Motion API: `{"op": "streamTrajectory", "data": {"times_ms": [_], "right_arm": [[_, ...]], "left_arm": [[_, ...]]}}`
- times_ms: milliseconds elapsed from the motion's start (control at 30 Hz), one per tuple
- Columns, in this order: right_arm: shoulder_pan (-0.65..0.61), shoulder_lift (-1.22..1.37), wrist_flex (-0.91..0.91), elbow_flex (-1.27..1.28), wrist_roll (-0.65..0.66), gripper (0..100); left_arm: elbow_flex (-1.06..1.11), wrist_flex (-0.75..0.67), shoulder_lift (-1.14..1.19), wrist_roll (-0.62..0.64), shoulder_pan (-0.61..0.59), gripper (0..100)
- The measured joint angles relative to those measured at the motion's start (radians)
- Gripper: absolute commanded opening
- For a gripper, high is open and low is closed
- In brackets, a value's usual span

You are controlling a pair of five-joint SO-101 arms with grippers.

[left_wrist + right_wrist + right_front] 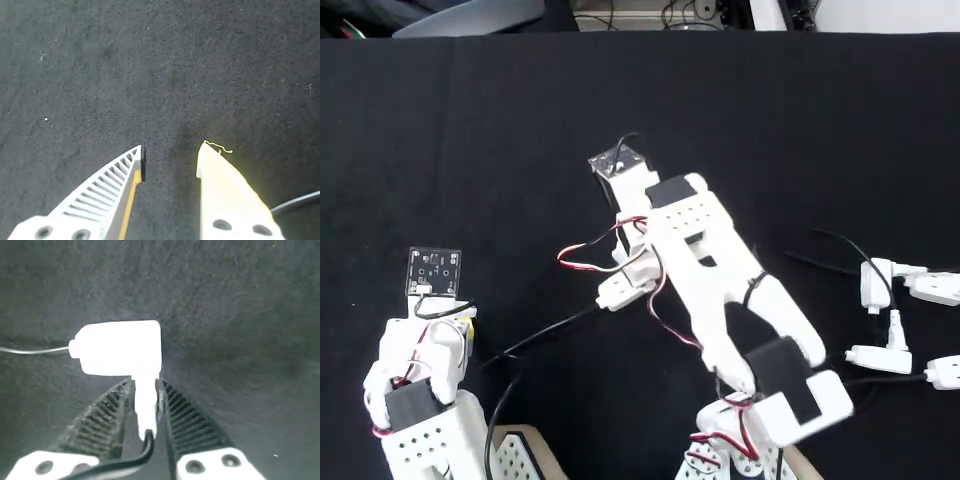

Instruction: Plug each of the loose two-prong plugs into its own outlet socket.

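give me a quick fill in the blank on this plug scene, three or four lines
1. The white plug is clamped in the gripper of the ____ arm.
2. The left gripper is ____, with nothing in it.
3. The cable leaving the held plug is ____ in colour.
4. The cloth covering the table is ____.
Missing words: right; open; black; black.

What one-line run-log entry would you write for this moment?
left gripper: open over black cloth | right gripper: shut on white plug | other plugs: in their sockets
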Motion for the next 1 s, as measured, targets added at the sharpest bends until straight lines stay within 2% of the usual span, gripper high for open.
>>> {"op": "streamTrajectory", "data": {"times_ms": [333,600,1000], "right_arm": [[0.000,-0.043,0.021,-0.031,0.018,1.1],[0.000,0.072,-0.002,-0.078,0.018,1.1],[-0.017,0.089,0.003,-0.083,0.017,1.1]], "left_arm": [[0.000,0.000,0.000,0.000,0.000,18],[0.006,0.000,0.000,0.000,0.000,18],[0.020,-0.028,0.000,0.000,-0.003,18]]}}
